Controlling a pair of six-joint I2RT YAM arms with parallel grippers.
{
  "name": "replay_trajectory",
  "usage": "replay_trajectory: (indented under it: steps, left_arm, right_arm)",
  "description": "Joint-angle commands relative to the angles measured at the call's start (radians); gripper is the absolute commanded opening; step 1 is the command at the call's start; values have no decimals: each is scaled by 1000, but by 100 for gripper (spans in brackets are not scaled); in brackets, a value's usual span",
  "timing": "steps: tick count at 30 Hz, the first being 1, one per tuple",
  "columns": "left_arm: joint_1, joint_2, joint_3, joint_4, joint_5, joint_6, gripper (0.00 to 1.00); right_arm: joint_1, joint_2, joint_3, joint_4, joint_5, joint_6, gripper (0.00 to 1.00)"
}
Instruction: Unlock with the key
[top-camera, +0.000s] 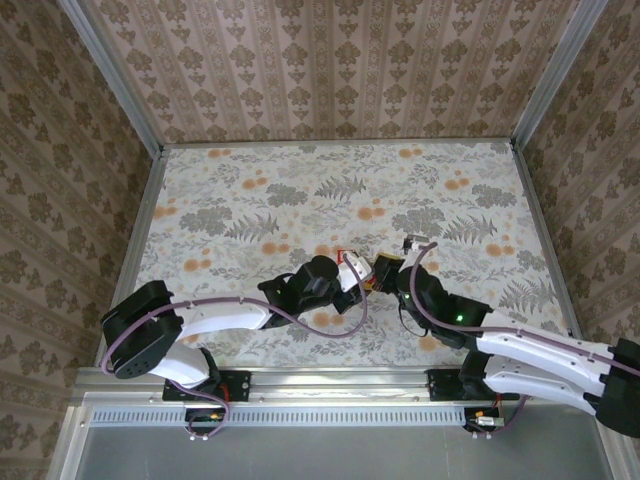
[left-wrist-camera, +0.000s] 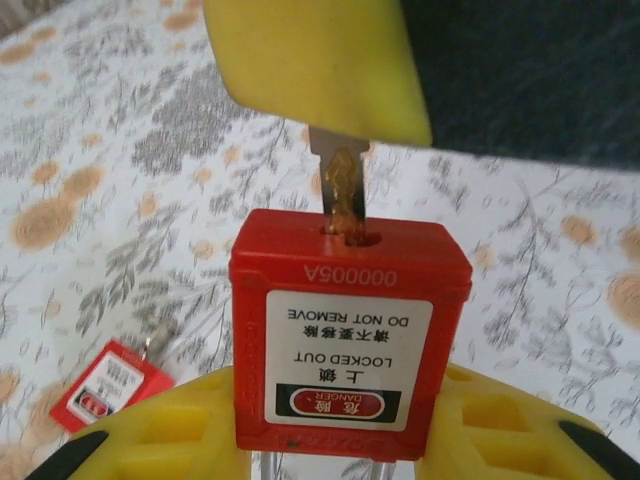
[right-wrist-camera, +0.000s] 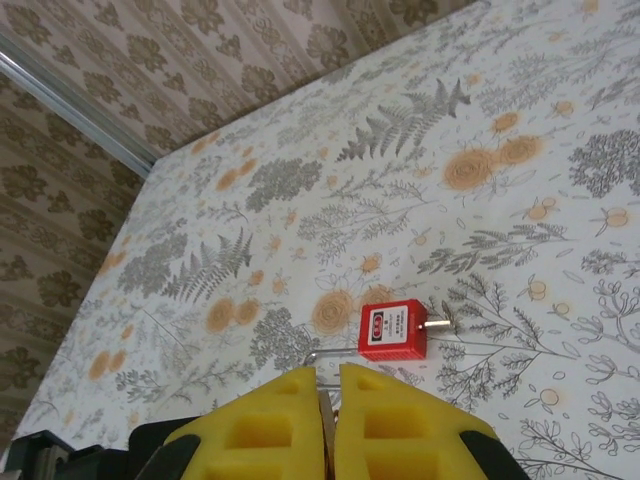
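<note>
A red padlock (left-wrist-camera: 350, 320) with a white "LOCKED OUT" label stands between the yellow fingers (left-wrist-camera: 160, 435) of my left gripper (left-wrist-camera: 348, 405), which is shut on its body. A metal key (left-wrist-camera: 343, 195) enters the keyhole on the padlock's end face. The key's head is pinched in the yellow pads (left-wrist-camera: 320, 60) of my right gripper (right-wrist-camera: 327, 405), which is shut on it, with only a thin metal edge showing between the pads. In the top view the left gripper (top-camera: 352, 272) and the right gripper (top-camera: 384, 270) meet tip to tip at the table's middle front.
A second red padlock (right-wrist-camera: 393, 330) lies flat on the flowered tablecloth (top-camera: 300, 190) just beyond the grippers, a metal stub sticking out of its right end. It also lies low on the left as a small padlock (left-wrist-camera: 110, 385). Patterned walls (top-camera: 330, 60) close in three sides.
</note>
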Motion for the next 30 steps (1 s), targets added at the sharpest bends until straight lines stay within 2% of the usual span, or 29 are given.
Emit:
replay_trajectory:
  steps: [1,4,7,15,24,30]
  left_arm:
    - [-27,-67,85,581,59,9,18]
    - [-30,-74,48,581,61,-13,18]
    - [-48,-47,44,530,80,-13,18]
    - [-70,36,39,409,91,-21,18]
    - [-74,88,82,334,84,-39,18]
    - [-73,89,82,368,44,-39,17]
  right_arm:
    - [27,-23,-1,-206,-278,-4,1]
    - [-22,-81,6,-232,-252,-8,0]
    - [-88,-105,38,-239,-279,-10,0]
    - [-152,-63,198,-377,-222,-184,0]
    - [-178,-48,235,-398,-187,-229,0]
    - [-169,-7,235,-381,-245,-207,1]
